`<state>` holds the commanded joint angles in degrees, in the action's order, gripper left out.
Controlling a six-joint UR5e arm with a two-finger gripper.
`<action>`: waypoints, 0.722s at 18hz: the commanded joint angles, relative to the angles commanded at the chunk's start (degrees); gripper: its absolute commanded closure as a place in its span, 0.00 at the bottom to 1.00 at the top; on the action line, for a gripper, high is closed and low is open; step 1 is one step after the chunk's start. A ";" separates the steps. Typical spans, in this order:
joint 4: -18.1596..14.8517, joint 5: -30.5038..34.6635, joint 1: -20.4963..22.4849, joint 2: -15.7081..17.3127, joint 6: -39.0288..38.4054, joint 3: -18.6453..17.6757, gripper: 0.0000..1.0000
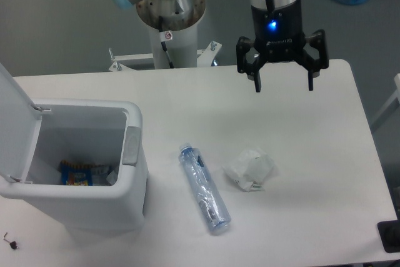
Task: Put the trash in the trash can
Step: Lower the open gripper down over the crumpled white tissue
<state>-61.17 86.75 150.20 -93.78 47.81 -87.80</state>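
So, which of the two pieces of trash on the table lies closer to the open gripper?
The crumpled white paper wad; the crushed clear plastic bottle lies further left, toward the white bin.

A white table [312, 217] with rounded corners carries everything. At its left edge stands the white trash can [94, 207], lid [12, 123] swung up to the left and a grey tab [132, 146] on its right rim; coloured packaging lies at its bottom. Near the middle, toward the front edge, a crushed clear bottle [204, 189] with a bluish tint lies on its side, cap end pointing to the back. Just to its right, apart from it, sits a crumpled white wad [250, 169]. The robot's white pedestal [172, 35] rises at the back edge.
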 joint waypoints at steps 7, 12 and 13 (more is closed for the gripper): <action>0.61 -0.62 0.26 -2.63 0.00 0.26 0.00; 4.92 -0.18 0.00 -6.67 -4.02 -0.17 0.00; 4.92 -0.17 -0.17 -7.20 -6.13 0.00 0.00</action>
<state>-56.25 86.57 150.03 -100.98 41.68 -87.80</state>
